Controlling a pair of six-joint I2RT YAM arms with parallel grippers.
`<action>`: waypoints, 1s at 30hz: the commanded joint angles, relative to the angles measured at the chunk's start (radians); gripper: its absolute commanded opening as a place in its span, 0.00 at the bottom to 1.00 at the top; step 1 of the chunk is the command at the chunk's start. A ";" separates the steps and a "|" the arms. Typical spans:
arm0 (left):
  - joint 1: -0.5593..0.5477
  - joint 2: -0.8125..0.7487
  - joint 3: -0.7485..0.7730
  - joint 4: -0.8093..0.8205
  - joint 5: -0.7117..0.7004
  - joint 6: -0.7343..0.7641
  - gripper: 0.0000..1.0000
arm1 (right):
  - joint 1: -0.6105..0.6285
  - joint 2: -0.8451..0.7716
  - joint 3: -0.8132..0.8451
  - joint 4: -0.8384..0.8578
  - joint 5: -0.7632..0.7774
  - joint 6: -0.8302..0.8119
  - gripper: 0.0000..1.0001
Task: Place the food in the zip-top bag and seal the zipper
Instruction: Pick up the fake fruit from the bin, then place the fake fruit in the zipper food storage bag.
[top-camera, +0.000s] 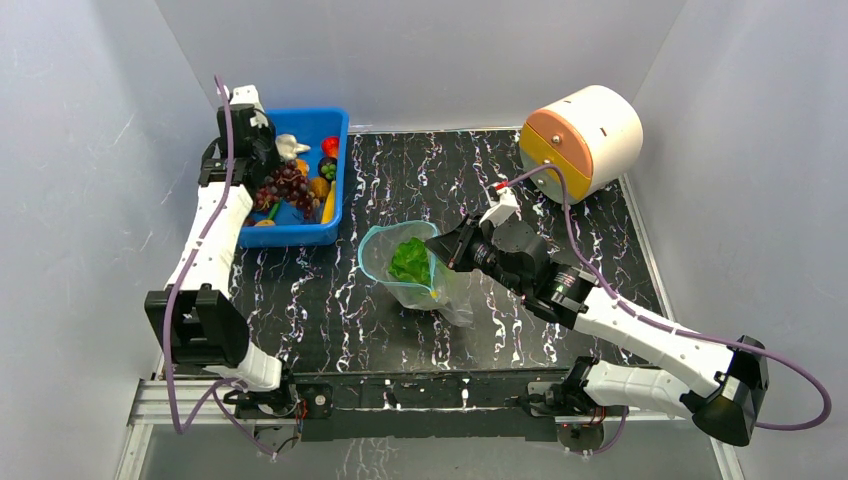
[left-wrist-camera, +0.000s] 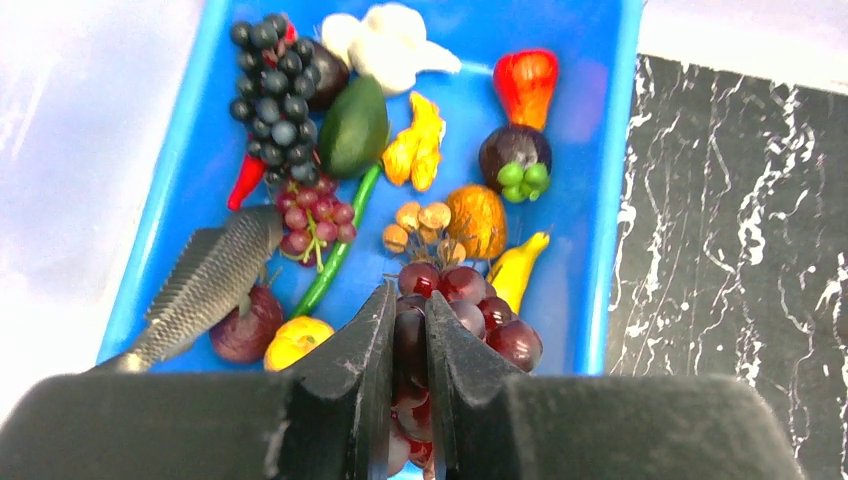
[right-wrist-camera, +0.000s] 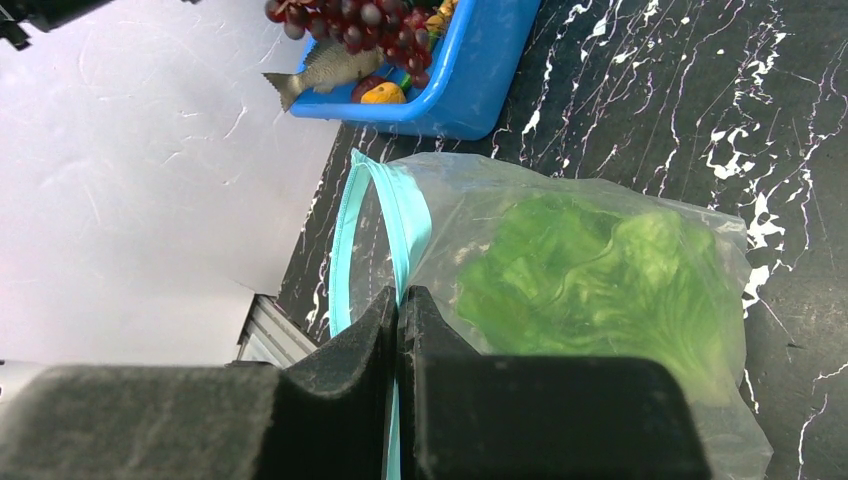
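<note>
- Bag (top-camera: 450, 300) sits mid-frame on the counter (top-camera: 320, 290), lettuce (top-camera: 408, 258) inside.
- Right pincer (right-wrist-camera: 398, 297) is clamped on its teal rim (right-wrist-camera: 408, 215).
- Left pincer (left-wrist-camera: 408, 298), upper left over the blue bin (left-wrist-camera: 595, 200), grips a grape bunch (left-wrist-camera: 480, 312).

Pale grey walls (top-camera: 420, 50); black white-veined marble tabletop (top-camera: 330, 300)

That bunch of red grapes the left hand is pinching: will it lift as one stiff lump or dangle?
Probably it dangles: the grape bunch is many separate beads, and the left hand pinches only a few. Being small plastic-looking toy fruit, it seems light. Its loose ends could swing and catch the blue bin.
</note>
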 joint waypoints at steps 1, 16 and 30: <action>0.002 -0.065 0.065 0.019 -0.035 0.017 0.07 | -0.004 -0.016 0.025 0.070 0.004 -0.012 0.00; 0.001 -0.243 0.151 -0.073 0.218 -0.137 0.06 | -0.005 0.001 0.024 0.074 0.014 0.013 0.00; 0.000 -0.375 0.080 -0.112 0.654 -0.316 0.05 | -0.005 0.034 0.039 0.082 0.082 0.026 0.00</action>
